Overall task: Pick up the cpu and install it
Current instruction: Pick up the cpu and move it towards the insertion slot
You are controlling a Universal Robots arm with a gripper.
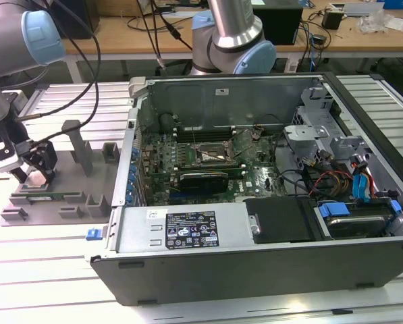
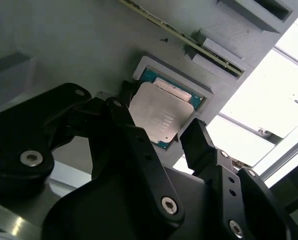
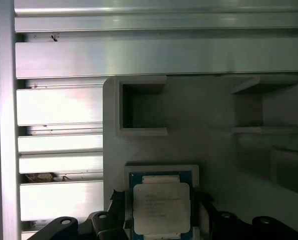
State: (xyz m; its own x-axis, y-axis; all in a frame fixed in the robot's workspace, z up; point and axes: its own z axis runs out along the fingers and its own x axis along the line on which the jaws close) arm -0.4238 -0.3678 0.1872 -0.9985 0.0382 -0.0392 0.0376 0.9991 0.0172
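Black gripper (image 1: 34,169) at the exterior view's left, open astride silver-topped square cpu (image 3: 161,207) in grey plastic fixture (image 3: 203,120); uneven closing could tilt it.

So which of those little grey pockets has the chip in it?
The pocket at the gripper: the silver chip lies in it, with a blue-green edge showing. The square pocket beyond it holds nothing.

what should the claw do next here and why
Probably close the claw gently on the chip: its fingers sit either side of it, seemingly just off its edges, and it lies in its grey holder.
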